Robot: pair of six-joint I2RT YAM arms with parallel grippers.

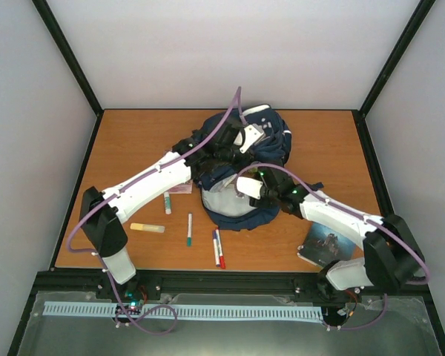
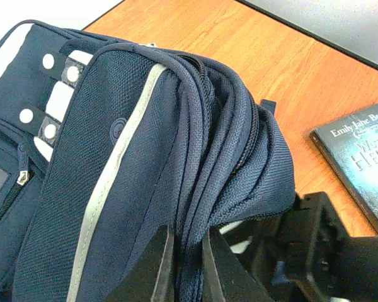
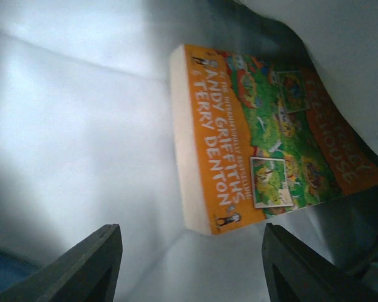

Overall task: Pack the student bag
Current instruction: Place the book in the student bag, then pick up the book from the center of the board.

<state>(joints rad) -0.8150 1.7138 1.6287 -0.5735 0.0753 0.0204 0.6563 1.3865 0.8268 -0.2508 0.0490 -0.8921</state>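
Observation:
The student bag (image 1: pixel 273 139), a navy backpack, lies at the back middle of the table with its mouth open toward me and pale lining (image 1: pixel 224 202) showing. My left gripper (image 1: pixel 213 163) is shut on the bag's navy opening edge (image 2: pixel 195 207), a fold of fabric pinched between its fingers (image 2: pixel 157 270). My right gripper (image 1: pixel 246 187) reaches into the mouth and is open (image 3: pixel 192 267). An orange paperback (image 3: pixel 252 145) lies on the lining just beyond its fingertips, apart from both fingers (image 3: pixel 88 264).
A dark book (image 1: pixel 326 245) lies on the table at the right, also seen beside the bag (image 2: pixel 365 163). A yellow highlighter (image 1: pixel 147 228), a white marker (image 1: pixel 167 202), a green pen (image 1: pixel 189 230) and purple and red pens (image 1: pixel 218 249) lie front left of the bag.

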